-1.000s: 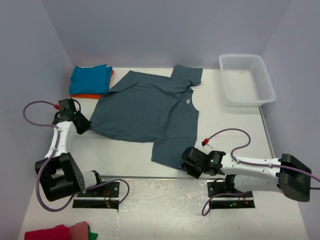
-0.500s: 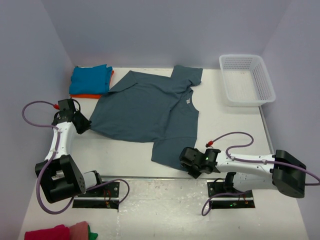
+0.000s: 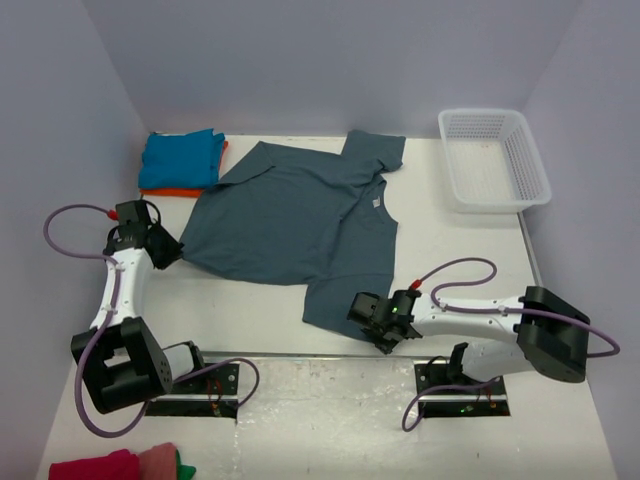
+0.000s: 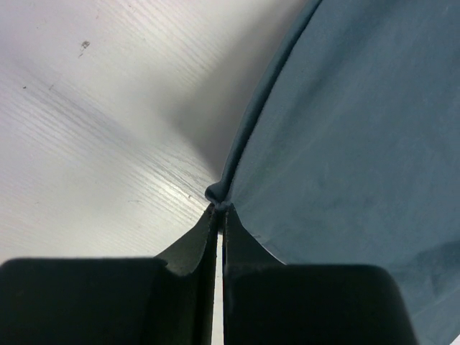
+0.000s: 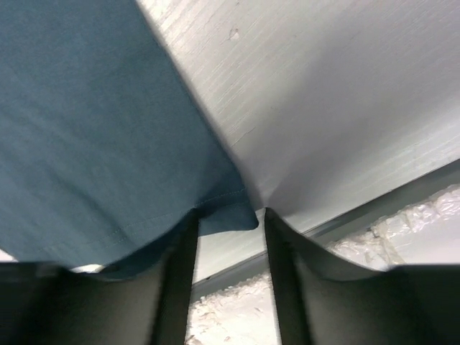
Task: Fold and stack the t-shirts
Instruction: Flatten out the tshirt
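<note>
The large slate-blue t-shirt (image 3: pixel 300 215) lies spread flat mid-table. My left gripper (image 3: pixel 172 252) is shut on its near-left hem corner; in the left wrist view the fingertips (image 4: pixel 215 215) pinch the hem of the shirt (image 4: pixel 345 129). My right gripper (image 3: pixel 362 315) is open at the shirt's near-right corner, close to the table's front edge; in the right wrist view the corner of the cloth (image 5: pixel 223 215) lies between the spread fingers (image 5: pixel 180 259). The turquoise t-shirt (image 3: pixel 180 157) sits folded on the orange t-shirt (image 3: pixel 165 192) at the back left.
A white mesh basket (image 3: pixel 492 158) stands at the back right. The table's metal front edge (image 3: pixel 300 355) runs just below my right gripper. Red and pink cloth (image 3: pixel 115 465) lies off the table at the bottom left.
My right gripper has slid left along the front edge onto the shirt's near-right corner. The left gripper has stayed on the hem.
</note>
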`<state>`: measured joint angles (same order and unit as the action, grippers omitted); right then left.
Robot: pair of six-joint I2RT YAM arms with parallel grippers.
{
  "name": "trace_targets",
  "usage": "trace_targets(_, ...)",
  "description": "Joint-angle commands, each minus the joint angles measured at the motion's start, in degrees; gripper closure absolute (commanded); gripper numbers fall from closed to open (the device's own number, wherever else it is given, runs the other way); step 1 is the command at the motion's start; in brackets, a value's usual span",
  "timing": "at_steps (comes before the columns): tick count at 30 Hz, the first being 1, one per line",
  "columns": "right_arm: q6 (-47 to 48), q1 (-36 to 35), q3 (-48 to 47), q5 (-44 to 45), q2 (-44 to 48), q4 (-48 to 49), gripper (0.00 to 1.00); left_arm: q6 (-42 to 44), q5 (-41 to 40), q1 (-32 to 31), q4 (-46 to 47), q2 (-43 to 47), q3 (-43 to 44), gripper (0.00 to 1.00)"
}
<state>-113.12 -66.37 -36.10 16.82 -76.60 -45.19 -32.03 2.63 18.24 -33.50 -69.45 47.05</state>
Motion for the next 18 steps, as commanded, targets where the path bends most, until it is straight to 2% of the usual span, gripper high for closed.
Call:
trace_targets(1, -8.26, 0.19, 4.90, 6.56, -6.02, -5.52, 0.63, -0.66, 1.50, -0.14, 1.15, 2.04, -0.73, 1.00)
trace_targets(4, -9.05, 0.27, 4.72, 6.21, -7.51, -5.35, 0.81, -0.66, 2.11, -0.22, 1.50, 2.56, -1.43, 1.00)
trace_targets(6, -8.87, 0.36, 4.37, 6.21, -8.39, -5.35, 0.98, -0.58, 2.20, -0.13, 1.77, 2.74, -1.61, 1.00)
trace_targets(14, -3.44, -0.16, -0.37, 8.93, -11.12, -7.89, 1.00, -0.49, 2.38, -0.22, 2.29, 3.18, -2.05, 1.00)
trace_targets(18, 1.92, -1.48, -6.60, 15.85, -10.24, -13.25, 1.00, 0.13, 1.32, -0.22, 2.38, 4.67, -2.57, 1.00)
